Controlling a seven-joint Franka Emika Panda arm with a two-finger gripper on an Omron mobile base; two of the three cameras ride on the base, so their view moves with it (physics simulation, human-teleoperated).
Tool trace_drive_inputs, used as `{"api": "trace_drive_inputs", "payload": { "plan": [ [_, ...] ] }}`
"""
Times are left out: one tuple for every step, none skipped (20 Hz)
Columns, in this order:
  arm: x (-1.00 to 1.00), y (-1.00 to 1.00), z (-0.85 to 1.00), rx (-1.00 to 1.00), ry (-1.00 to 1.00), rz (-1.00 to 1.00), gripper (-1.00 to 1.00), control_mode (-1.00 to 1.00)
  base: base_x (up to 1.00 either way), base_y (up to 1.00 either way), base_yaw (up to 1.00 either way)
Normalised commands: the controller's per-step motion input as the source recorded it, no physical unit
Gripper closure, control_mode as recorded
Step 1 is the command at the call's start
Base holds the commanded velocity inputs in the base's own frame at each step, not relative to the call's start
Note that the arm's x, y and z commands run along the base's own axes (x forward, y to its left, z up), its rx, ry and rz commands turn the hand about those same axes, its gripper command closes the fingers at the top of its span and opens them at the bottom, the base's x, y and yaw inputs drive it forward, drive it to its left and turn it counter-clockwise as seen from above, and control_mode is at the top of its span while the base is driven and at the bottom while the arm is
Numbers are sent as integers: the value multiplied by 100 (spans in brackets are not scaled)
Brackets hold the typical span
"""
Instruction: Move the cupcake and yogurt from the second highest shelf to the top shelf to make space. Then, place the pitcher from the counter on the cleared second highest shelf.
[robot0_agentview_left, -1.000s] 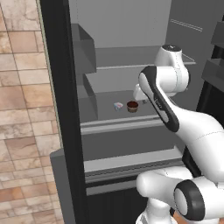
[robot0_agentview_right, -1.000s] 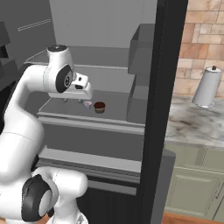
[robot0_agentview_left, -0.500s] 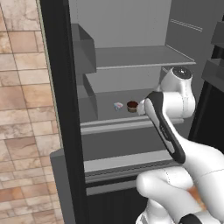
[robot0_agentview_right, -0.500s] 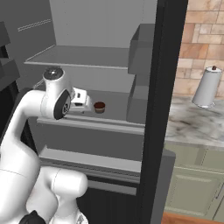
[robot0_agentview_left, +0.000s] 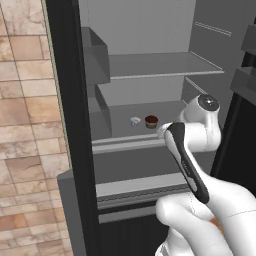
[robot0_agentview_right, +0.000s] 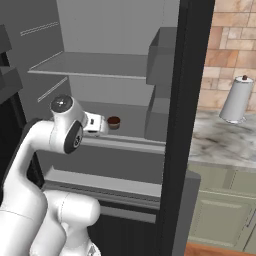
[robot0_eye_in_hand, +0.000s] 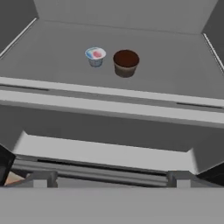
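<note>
The cupcake (robot0_eye_in_hand: 126, 62), dark brown on top, and the small white yogurt (robot0_eye_in_hand: 95, 56) stand side by side on the second highest shelf (robot0_eye_in_hand: 175, 74) of the open fridge. In the left base view the yogurt (robot0_agentview_left: 135, 121) is left of the cupcake (robot0_agentview_left: 151, 121). The top shelf (robot0_agentview_left: 160, 65) above them is bare. My gripper (robot0_eye_in_hand: 111, 178) is open, holds nothing, and sits in front of and below that shelf's front edge. In the right base view the gripper (robot0_agentview_right: 102, 125) is just left of the cupcake (robot0_agentview_right: 114, 122). The pitcher is on the counter. The marble counter (robot0_agentview_right: 220, 145) lies right of the fridge.
The dark fridge door edge (robot0_agentview_right: 182, 125) stands between the shelves and the counter. The white pitcher with a dark knob (robot0_agentview_right: 236, 99) stands on the counter. Grey door bins (robot0_agentview_left: 95, 55) hang at the left. A lower shelf (robot0_eye_in_hand: 100, 153) lies beneath the gripper.
The hand has drawn back from the cupcake and sunk below the shelf edge. Its jaws have stayed open. Cupcake and yogurt have not moved.
</note>
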Motion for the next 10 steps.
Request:
{"api": "trace_drive_inputs", "payload": {
  "plan": [
    [49,-39,0,0,1,-3,-100,-100,0,0,0],
    [49,-39,0,0,0,-3,-100,-100,0,0,0],
    [49,-42,-1,0,0,-1,-100,-100,0,0,0],
    [51,-44,-3,0,1,-1,-100,-100,0,0,0],
    [58,-38,-7,0,2,-1,-100,-100,0,0,0],
    [59,-36,-7,0,2,-1,-100,-100,0,0,0],
    [59,-24,-11,0,1,0,-100,-100,0,0,0],
    [61,-15,-12,0,1,0,-100,-100,0,0,0],
    [61,-7,-12,0,0,0,-100,-100,0,0,0],
    [62,0,-14,0,1,0,-100,-100,0,0,0]
  ]
}}
